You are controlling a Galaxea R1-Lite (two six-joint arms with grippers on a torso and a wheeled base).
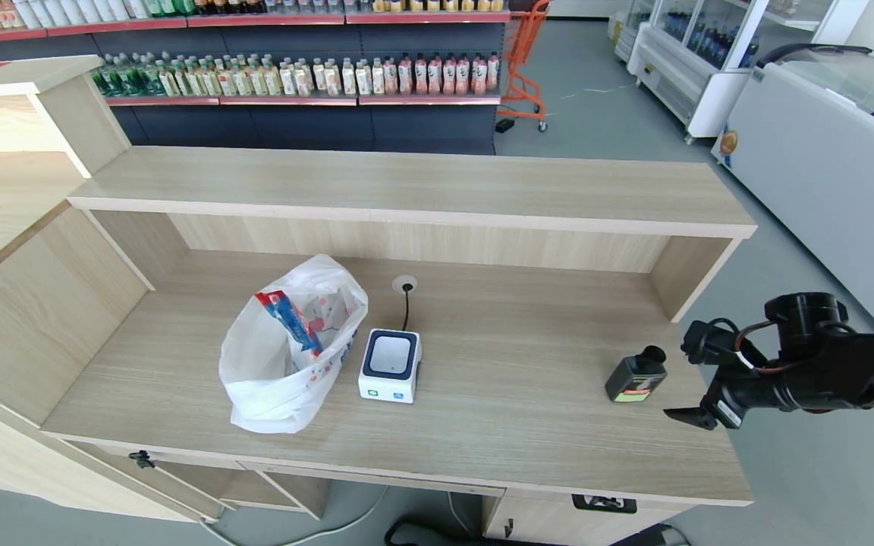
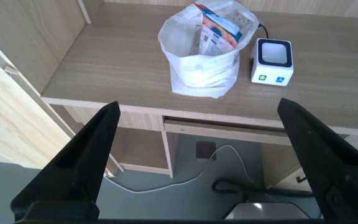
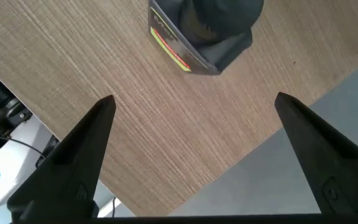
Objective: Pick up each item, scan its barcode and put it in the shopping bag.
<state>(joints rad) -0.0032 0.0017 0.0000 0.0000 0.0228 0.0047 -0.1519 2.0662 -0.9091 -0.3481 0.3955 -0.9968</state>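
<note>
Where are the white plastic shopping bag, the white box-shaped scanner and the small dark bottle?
white plastic shopping bag [image 1: 270, 402], head view, lower front wall.
white box-shaped scanner [image 1: 390, 355], head view, top window.
small dark bottle [image 1: 634, 385], head view, front label.

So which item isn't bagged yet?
The dark bottle, standing on the counter beside the right gripper; the red-and-blue packet already sits in the shopping bag.

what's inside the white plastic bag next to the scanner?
A red, blue and white flat packet stands tilted in the thin white plastic shopping bag, its top above the rim. The crumpled walls cover the bottom, so anything lower cannot be seen.
</note>
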